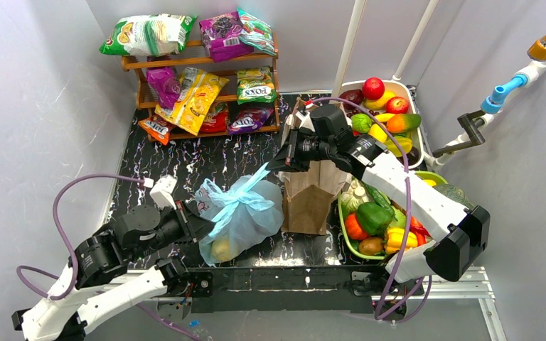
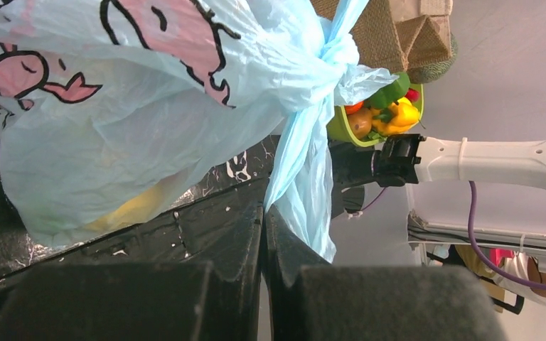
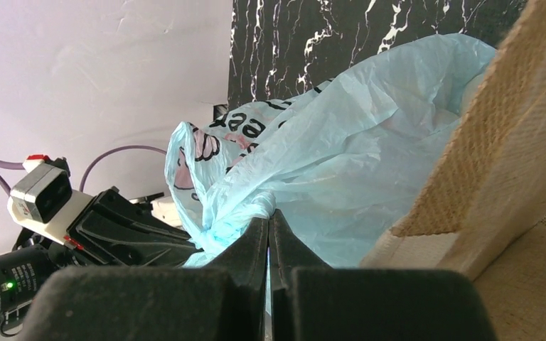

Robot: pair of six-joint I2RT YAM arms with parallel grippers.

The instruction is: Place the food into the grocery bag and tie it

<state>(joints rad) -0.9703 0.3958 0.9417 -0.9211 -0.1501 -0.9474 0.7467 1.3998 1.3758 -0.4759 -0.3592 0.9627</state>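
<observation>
Two hands are both clenched on the light-blue plastic bag (image 1: 245, 213). The left hand (image 2: 264, 213), low in its own view, has its fingers pressed together on a strip of the bag's plastic that hangs down from the knot (image 2: 330, 53). The right hand (image 3: 269, 217) is closed on a twisted end of the same plastic. In the overhead view it sits at centre frame, just above and to the right of the bag, and that end runs taut and slanting from the knot up to it.

The bag lies on the black marbled table (image 1: 213, 156) at lower centre of the overhead view. Its mouth is gathered on top and pink cartoon figures show on its side. A yellow piece of food (image 1: 222, 249) shows through the thin plastic at the bag's lower left.

Just to the right of the bag stands a brown paper bag (image 1: 313, 192). Further right is a green tray (image 1: 348, 245) of peppers and other vegetables. A white tub (image 1: 407, 89) of fruit sits at upper right, and a wooden shelf (image 1: 199, 64) stacked with snack packets fills the upper left.
</observation>
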